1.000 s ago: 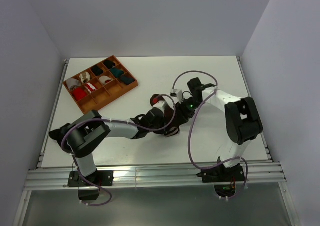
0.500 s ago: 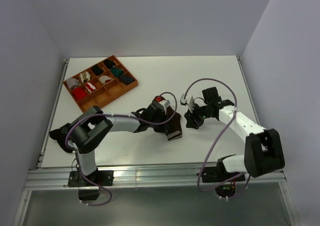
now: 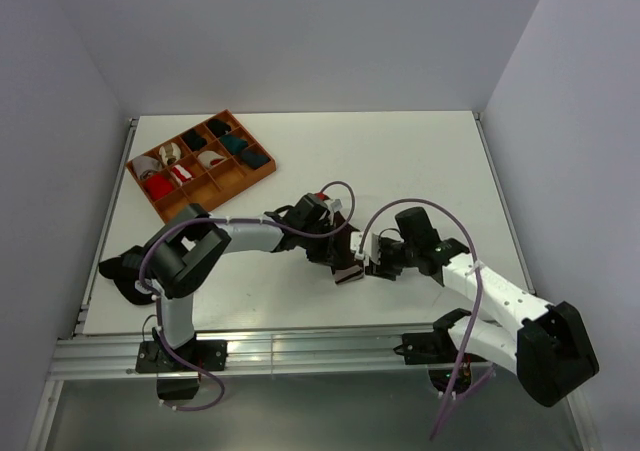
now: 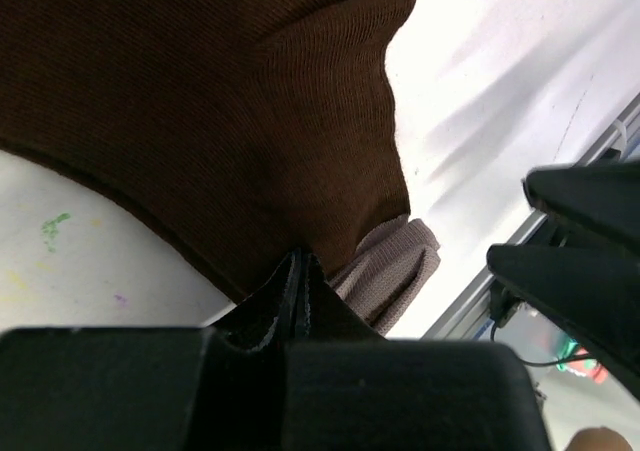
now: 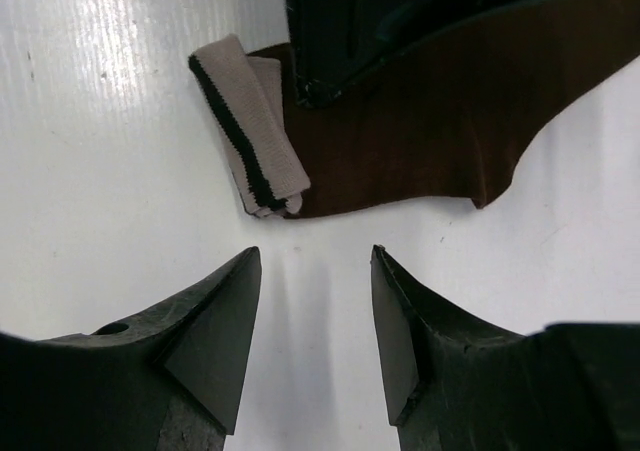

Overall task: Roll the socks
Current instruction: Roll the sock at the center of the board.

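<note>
Brown socks in left gripper, seemingly just beyond right gripper.

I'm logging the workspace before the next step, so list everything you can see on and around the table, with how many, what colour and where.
socks: number unclear, lying flat together, dark brown, middle of the table towards the front
cuff: one end showing, pale with a dark stripe, on the socks' end nearest the right claw
tray: one, orange-brown, divided into compartments, far left of the table
sock bundles: several, red, white, teal and dark, in the tray's compartments
table: one, white
left claw: one, black, shut on the socks
right claw: one, black, open, just short of the cuff, not touching it
</note>
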